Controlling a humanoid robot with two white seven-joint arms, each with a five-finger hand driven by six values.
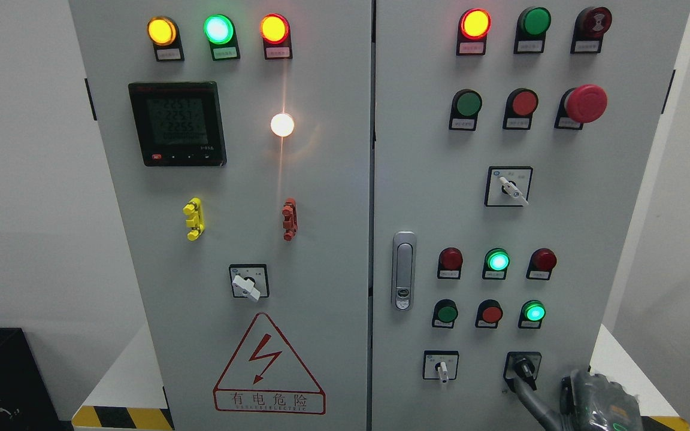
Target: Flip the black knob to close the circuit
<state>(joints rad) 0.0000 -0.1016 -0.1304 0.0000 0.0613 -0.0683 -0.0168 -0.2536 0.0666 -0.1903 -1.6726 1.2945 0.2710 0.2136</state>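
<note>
Black knob, lower right corner of cabinet door: rigid, light, likely stiff detent. Right hand beside it, one finger touching; grip state indeterminate. Pinch its lever to twist.

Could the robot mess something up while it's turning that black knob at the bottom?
Maybe. The right hand reaches one finger to the black knob, and one finger could slip off. A white-handled switch sits just to the left, and a lit green button sits above, so a slip might bump either. The hand also hides part of the knob, making its position harder to check.
</note>
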